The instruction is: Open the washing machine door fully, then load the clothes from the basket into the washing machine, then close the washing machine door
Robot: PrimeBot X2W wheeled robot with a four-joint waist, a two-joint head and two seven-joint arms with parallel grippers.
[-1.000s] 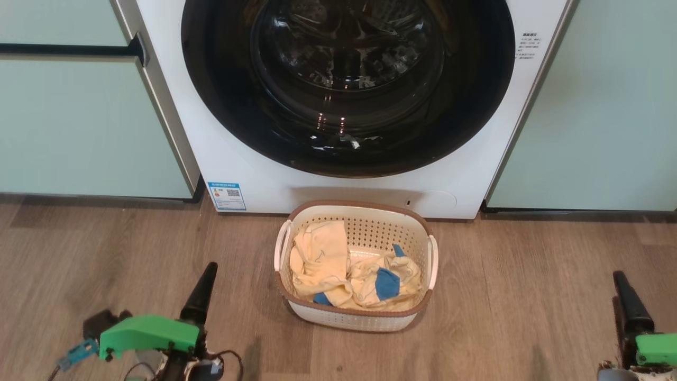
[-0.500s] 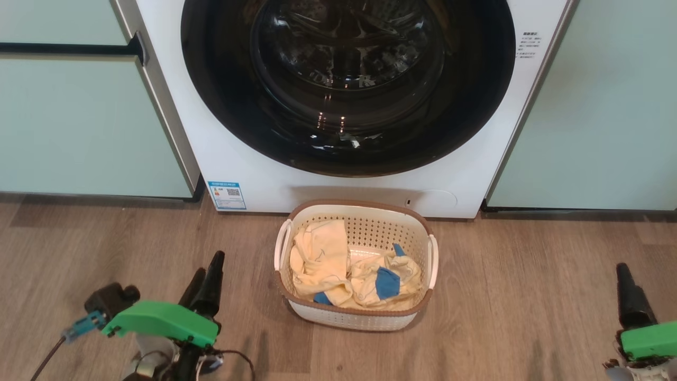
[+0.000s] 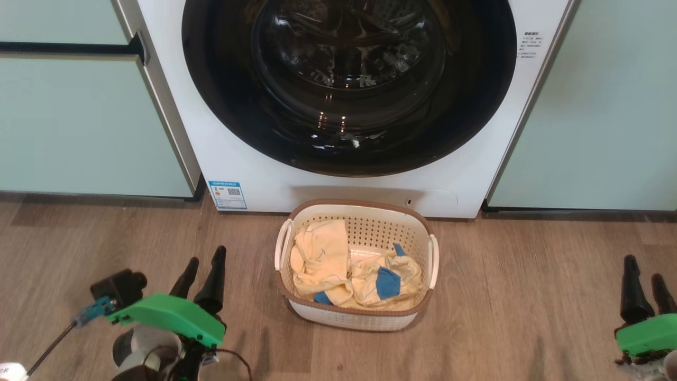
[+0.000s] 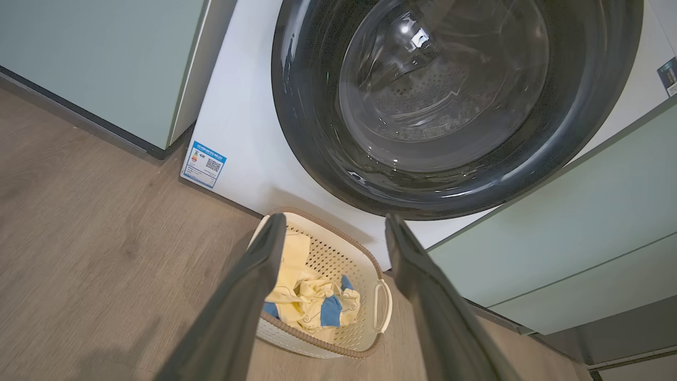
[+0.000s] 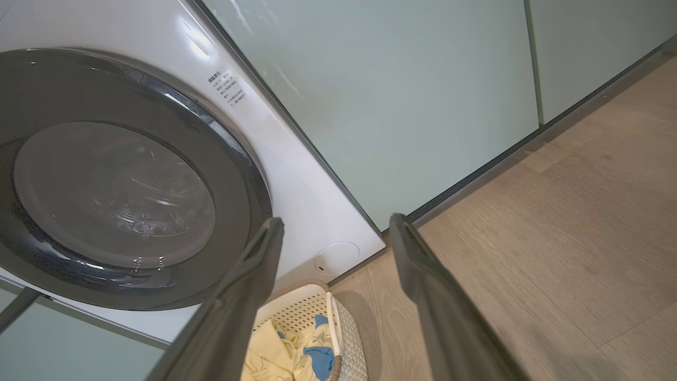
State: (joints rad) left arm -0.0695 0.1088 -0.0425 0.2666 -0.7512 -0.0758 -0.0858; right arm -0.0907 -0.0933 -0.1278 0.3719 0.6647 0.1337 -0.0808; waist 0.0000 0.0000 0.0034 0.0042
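The washing machine door (image 3: 349, 84), a large round one with a wide glossy black rim and a bulging clear glass centre, sits shut and flush in the front of the big white front-loading washing machine (image 3: 254, 174). You find it ahead of both grippers and between them, well beyond the fingertips. Through the glass you can dimly make out the steel drum (image 4: 423, 95).

Nearer to you, the small cream-white perforated plastic basket (image 3: 370, 230), with its brown rim and two white side handles, stands on the floor just in front of the machine, below the door. It lies to the right of your left gripper (image 3: 206, 255), near its tips but apart from them. From your right gripper (image 3: 643, 267) it is well off to the left. Inside the basket the clothes (image 3: 322, 259), soft pale yellow cloth pieces with bright blue patches, lie bunched in a heap.

Both grippers have their two long dark fingers spread apart with nothing between them. They hang over the brown wood-grain plank floor (image 3: 502, 275).

A small blue sticker (image 3: 228, 194) sits low on the machine's front, ahead of the left gripper. Pale green cabinet panels (image 3: 79, 121) flank the machine on both sides, beyond each gripper.
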